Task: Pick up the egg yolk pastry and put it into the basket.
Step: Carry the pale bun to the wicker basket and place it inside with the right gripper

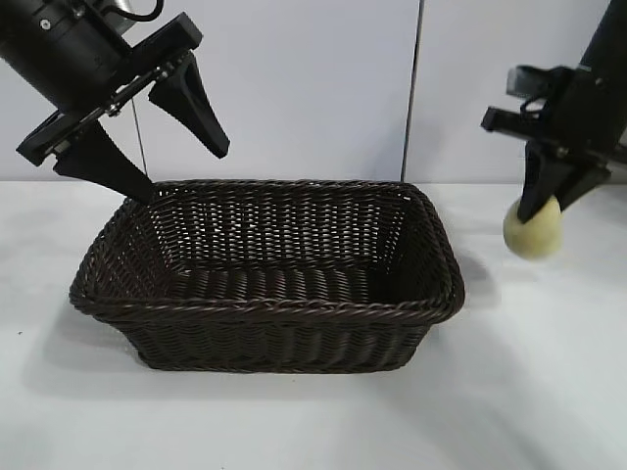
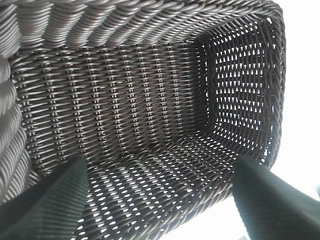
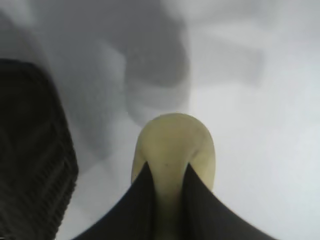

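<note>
A white table (image 1: 549, 392) carries only the dark woven basket (image 1: 265, 313), sitting near its middle.

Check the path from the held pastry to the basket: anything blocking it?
Nothing visible blocks it. The right gripper holds the egg yolk pastry off the table, right of the basket, whose inside looks empty. Only the near rim has to be crossed. The left gripper hangs open over the far left corner, off that path.

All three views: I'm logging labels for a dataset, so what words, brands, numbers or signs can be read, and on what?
None: no text shows on the basket, the pastry, the left end effector, the right end effector or the table.
</note>
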Controlling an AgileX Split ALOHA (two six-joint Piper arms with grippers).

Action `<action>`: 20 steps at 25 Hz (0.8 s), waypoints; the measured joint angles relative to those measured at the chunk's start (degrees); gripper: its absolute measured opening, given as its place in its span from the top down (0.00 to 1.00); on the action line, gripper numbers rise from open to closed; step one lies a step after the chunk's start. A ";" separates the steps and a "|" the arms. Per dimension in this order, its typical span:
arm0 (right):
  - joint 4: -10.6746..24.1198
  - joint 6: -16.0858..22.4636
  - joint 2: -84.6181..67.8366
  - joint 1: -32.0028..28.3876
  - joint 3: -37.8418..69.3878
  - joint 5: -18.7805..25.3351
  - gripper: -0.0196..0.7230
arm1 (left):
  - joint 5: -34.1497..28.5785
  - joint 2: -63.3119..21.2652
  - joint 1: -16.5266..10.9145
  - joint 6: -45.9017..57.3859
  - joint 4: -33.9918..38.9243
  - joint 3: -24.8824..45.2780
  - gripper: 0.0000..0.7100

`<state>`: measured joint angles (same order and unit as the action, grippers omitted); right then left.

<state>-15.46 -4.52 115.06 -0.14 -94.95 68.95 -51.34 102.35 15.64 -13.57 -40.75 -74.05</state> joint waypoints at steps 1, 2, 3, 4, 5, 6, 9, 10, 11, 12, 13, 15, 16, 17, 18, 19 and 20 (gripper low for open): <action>-0.34 0.00 -1.05 0.00 -1.01 0.24 0.86 | 0.00 0.00 0.00 0.00 0.00 0.00 0.19; -0.72 0.00 -2.06 0.00 -1.73 0.36 0.86 | 0.00 0.00 0.00 0.00 0.00 0.00 0.19; -1.26 0.00 -2.84 0.00 -2.43 0.50 0.86 | 0.00 0.00 0.00 0.00 0.00 0.00 0.19; -1.82 0.00 -3.63 0.00 -2.95 0.52 0.86 | 0.00 0.00 0.00 0.00 0.00 0.00 0.19; -2.39 0.00 -4.23 0.00 -3.17 0.58 0.86 | -0.05 0.00 0.00 0.00 0.00 0.00 0.19; -2.91 0.00 -4.64 0.00 -3.30 0.65 0.86 | -0.05 0.00 0.00 0.00 0.00 0.00 0.19; -4.77 0.00 -4.99 0.00 -3.36 0.82 0.86 | -0.05 0.00 0.00 0.00 0.00 0.00 0.19; -5.38 0.00 -4.99 0.00 -3.36 0.94 0.86 | -0.05 0.00 0.00 0.00 0.00 0.00 0.19; -6.28 0.00 -4.99 0.00 -3.36 0.95 0.86 | -0.05 0.00 0.00 0.00 0.00 0.00 0.19; -7.05 -0.05 -4.99 0.07 -3.36 1.00 0.86 | -0.05 0.00 0.00 0.00 0.00 0.00 0.19; -7.57 -0.13 -4.99 0.31 -3.36 1.00 0.86 | -0.05 0.00 0.00 0.00 0.00 0.00 0.19; -7.80 -0.78 -4.99 1.72 -3.36 1.00 0.86 | -0.05 0.00 0.00 0.00 0.00 0.00 0.19; -7.86 -1.16 -4.99 2.63 -3.36 1.00 0.86 | -0.05 0.00 0.00 0.00 0.00 0.00 0.19; -8.00 -1.48 -4.99 3.95 -3.36 1.00 0.86 | -0.05 0.00 0.00 0.00 0.00 0.00 0.19; -8.20 -1.62 -4.99 5.41 -3.36 1.00 0.86 | -0.05 0.00 0.00 0.00 0.00 0.00 0.19; -8.26 -1.76 -4.99 6.67 -3.36 1.00 0.86 | -0.05 0.00 0.00 0.00 0.00 0.00 0.19; -8.33 -1.76 -4.99 8.23 -3.36 1.00 0.86 | -0.05 0.00 0.00 0.00 0.00 0.00 0.19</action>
<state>-23.79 -6.28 110.08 8.09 -98.31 69.95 -51.39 102.35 15.64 -13.57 -40.75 -74.05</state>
